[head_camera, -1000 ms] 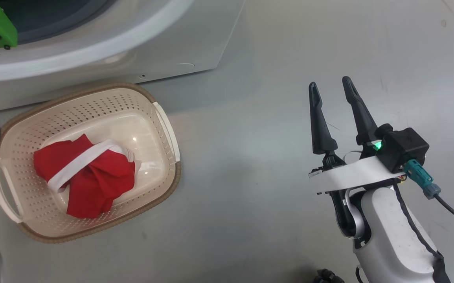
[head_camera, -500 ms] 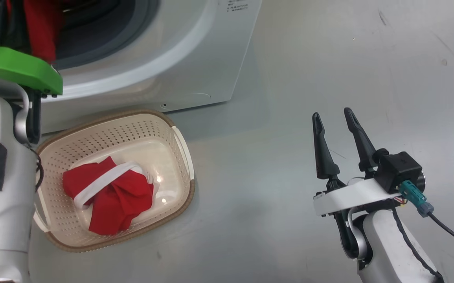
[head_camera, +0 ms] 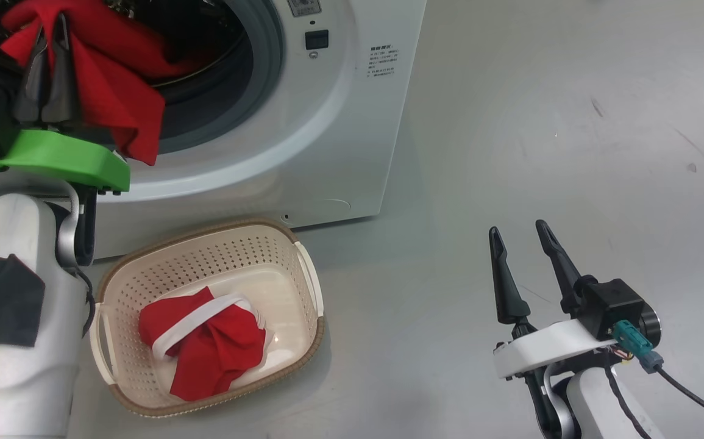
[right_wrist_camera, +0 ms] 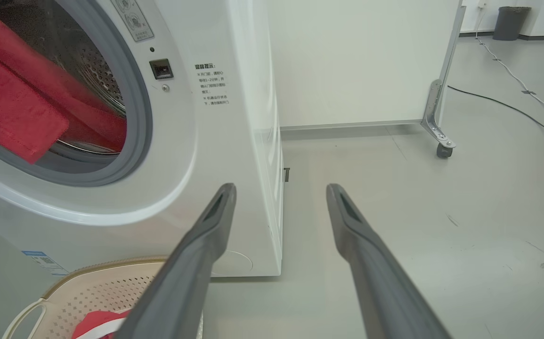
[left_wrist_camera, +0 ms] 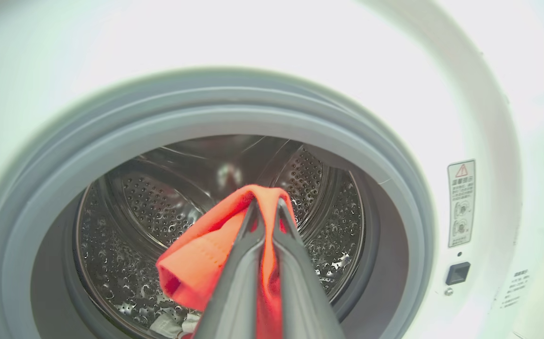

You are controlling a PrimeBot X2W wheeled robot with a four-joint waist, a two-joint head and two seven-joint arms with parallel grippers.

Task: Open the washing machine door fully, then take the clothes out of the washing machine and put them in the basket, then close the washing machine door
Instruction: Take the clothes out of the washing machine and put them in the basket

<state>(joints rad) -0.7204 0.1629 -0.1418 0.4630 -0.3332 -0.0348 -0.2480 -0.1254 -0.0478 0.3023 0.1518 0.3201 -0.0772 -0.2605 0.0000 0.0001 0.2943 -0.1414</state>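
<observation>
Grip is noted at the left gripper (head_camera: 50,36): its two dark fingers are pressed together on a fold of a red garment (head_camera: 114,91), which is draped over and around them. The cloth is held at the open mouth of the washing machine (head_camera: 327,122), and its loose end is seen hanging in front of the grey drum seal (head_camera: 266,67). In the left wrist view the left gripper (left_wrist_camera: 267,205) is pointed into the perforated steel drum (left_wrist_camera: 158,202), with the red garment (left_wrist_camera: 196,268) bunched on the left side of the fingers and the grey drum seal (left_wrist_camera: 206,108) ringed around it. A small dark latch socket (left_wrist_camera: 458,273) is seen on the white front panel, below a warning label (left_wrist_camera: 460,202). The basket (head_camera: 217,228) is placed on the grey floor (head_camera: 510,122) just in front of the machine, and a banded red garment (head_camera: 211,347), crossed by a white strip, is lying inside it. The right gripper (head_camera: 517,228) is held spread wide and empty, well apart from the basket, above bare floor. In the right wrist view the right gripper (right_wrist_camera: 281,188) is aimed past the machine's front corner, and the basket (right_wrist_camera: 88,292) is seen at the lower left.
</observation>
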